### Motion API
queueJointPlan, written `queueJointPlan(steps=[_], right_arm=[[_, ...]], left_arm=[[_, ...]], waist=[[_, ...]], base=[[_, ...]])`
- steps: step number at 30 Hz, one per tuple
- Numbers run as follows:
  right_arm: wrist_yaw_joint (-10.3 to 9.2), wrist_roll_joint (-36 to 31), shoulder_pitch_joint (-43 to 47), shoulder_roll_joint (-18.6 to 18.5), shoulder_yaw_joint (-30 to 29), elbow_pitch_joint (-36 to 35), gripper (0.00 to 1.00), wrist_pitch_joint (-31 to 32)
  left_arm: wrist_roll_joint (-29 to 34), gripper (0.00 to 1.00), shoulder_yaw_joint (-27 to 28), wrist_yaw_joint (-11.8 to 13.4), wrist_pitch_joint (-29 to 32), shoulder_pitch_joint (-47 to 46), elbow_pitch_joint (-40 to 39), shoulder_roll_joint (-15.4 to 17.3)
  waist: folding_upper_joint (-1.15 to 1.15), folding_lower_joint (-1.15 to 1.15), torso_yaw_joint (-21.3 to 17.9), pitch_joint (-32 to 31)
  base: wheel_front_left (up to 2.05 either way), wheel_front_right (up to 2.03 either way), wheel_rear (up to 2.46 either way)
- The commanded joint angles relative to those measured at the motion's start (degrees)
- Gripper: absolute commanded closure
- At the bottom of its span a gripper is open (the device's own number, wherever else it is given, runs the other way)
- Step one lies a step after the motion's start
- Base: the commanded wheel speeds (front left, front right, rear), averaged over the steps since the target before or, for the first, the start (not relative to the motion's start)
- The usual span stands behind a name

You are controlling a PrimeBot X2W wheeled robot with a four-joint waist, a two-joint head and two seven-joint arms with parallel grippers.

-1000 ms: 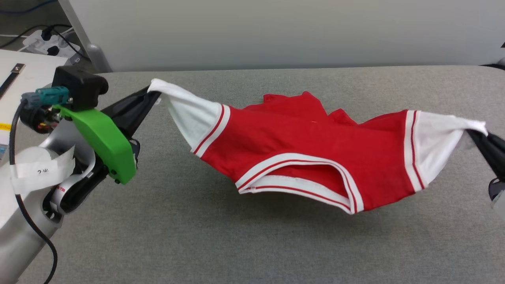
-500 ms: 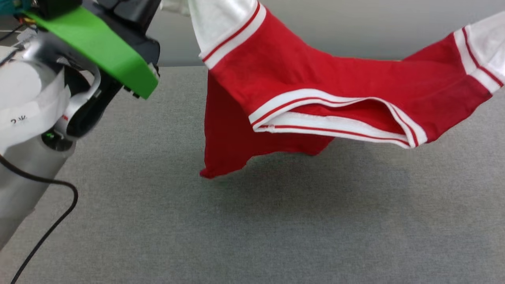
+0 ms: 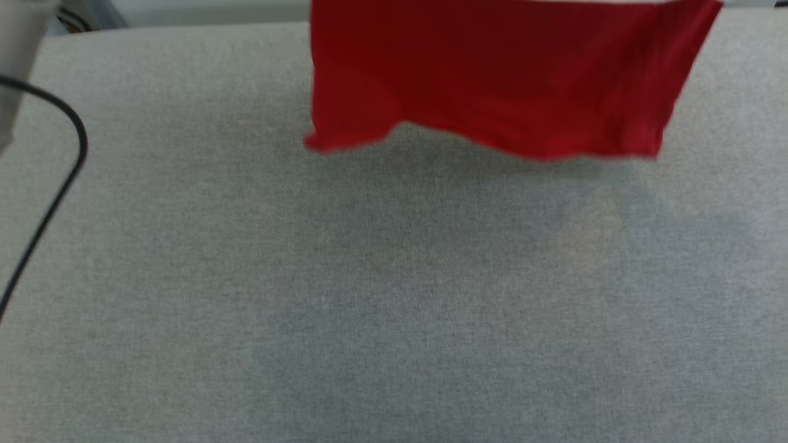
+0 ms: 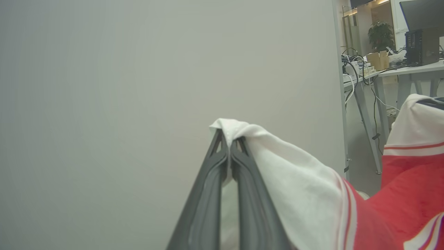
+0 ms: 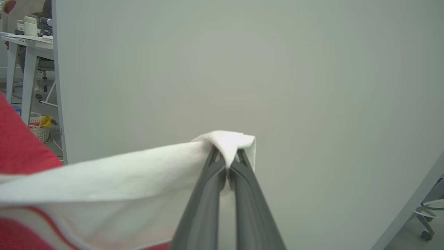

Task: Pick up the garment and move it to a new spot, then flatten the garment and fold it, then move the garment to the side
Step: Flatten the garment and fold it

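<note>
Red garment (image 3: 492, 80) hangs over grey surface (image 3: 394, 307); left tool (image 4: 229, 144) and right tool (image 5: 227, 157) clamped on it.

I see grey fabric surface (image 3: 394, 295), plain pale partition wall (image 4: 138, 86) behind it, white desk (image 4: 409, 71), potted plant (image 4: 381, 34) far right.

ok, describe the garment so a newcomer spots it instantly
Above the grey fabric surface hangs the garment, spread like a curtain. The left hand and right hand each pinch a white sleeve tip. Bright red sets it apart from the black cable at left.
</note>
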Motion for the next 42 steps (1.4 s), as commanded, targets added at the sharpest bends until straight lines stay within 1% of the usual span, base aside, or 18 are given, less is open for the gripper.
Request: queueJointPlan(steps=[1, 6, 10, 15, 16, 17, 20, 24, 30, 34, 39, 42], right_arm=[[-0.03, -0.5, -3.5, 0.4, 1.0, 1.8, 1.00, -0.6], [-0.03, -3.2, -16.1, 1.7, 5.5, 10.4, 1.00, -3.1], [-0.03, -5.2, -23.7, 3.1, 8.5, 17.3, 1.00, -6.0], [-0.03, -5.6, -29.5, 4.9, 11.8, 25.4, 1.00, -9.6], [-0.03, -4.7, -30.0, 6.4, 14.9, 30.3, 1.00, -12.7], [-0.03, -4.5, -29.6, 6.5, 15.5, 31.1, 1.00, -13.6], [-0.03, -3.2, -27.7, 7.0, 17.0, 32.9, 1.00, -16.0], [-0.03, -1.7, -22.8, 7.6, 19.1, 33.7, 1.00, -19.4], [-0.03, 1.1, -12.5, 7.6, 22.2, 33.4, 1.00, -23.6], [-0.03, 2.7, -4.0, 7.0, 24.1, 31.9, 1.00, -25.9], [-0.03, 4.3, 7.4, 5.0, 25.0, 28.9, 1.00, -27.5], [-0.03, 5.0, 14.1, 3.9, 24.4, 26.9, 1.00, -27.8]], left_arm=[[0.9, 1.00, 0.3, -0.4, -0.6, -2.8, 1.9, -0.8], [2.9, 1.00, 0.6, -1.1, -3.1, -10.8, 10.3, -3.2], [3.3, 1.00, 1.1, -1.4, -5.3, -15.0, 16.1, -4.6], [3.6, 1.00, 1.0, -1.9, -8.1, -17.4, 22.6, -4.9], [3.1, 1.00, -0.3, -2.3, -11.2, -16.4, 26.9, -4.5], [3.0, 1.00, -0.8, -2.4, -12.0, -15.8, 27.5, -4.3], [1.9, 1.00, -1.8, -2.4, -14.2, -13.0, 28.4, -3.8], [0.1, 1.00, -3.6, -2.5, -16.5, -7.0, 27.8, -2.1], [-2.5, 1.00, -3.2, -2.4, -18.8, 5.9, 24.9, 0.4], [-3.6, 1.00, -1.8, -0.9, -19.2, 16.3, 20.8, 1.7], [-4.5, 1.00, 0.2, 2.4, -19.4, 30.8, 13.7, 3.5], [-5.2, 1.00, 1.4, 4.3, -19.4, 39.0, 9.8, 4.6]], waist=[[0.00, -0.01, -0.8, 5.6], [0.00, -0.01, -1.1, 9.5], [0.00, -0.01, -1.2, 12.0], [0.00, -0.01, -1.3, 14.6], [0.00, -0.01, -1.3, 15.6], [0.00, -0.01, -1.3, 15.6], [0.00, -0.01, -1.3, 14.9], [0.00, -0.01, -1.6, 12.8], [0.00, -0.01, -1.2, 7.9], [0.00, -0.01, -0.5, 4.3], [0.00, -0.01, 0.2, -0.4], [0.00, -0.01, 0.5, -2.9]], base=[[0.00, 0.00, 0.00], [0.00, 0.00, 0.00], [0.00, 0.00, 0.00], [0.00, 0.00, 0.00], [0.00, 0.00, 0.00], [0.00, 0.00, 0.00], [0.00, 0.00, 0.00], [0.00, 0.00, 0.00], [0.00, 0.00, 0.00], [0.00, 0.00, 0.00], [0.00, 0.00, 0.00], [0.00, 0.00, 0.00]])
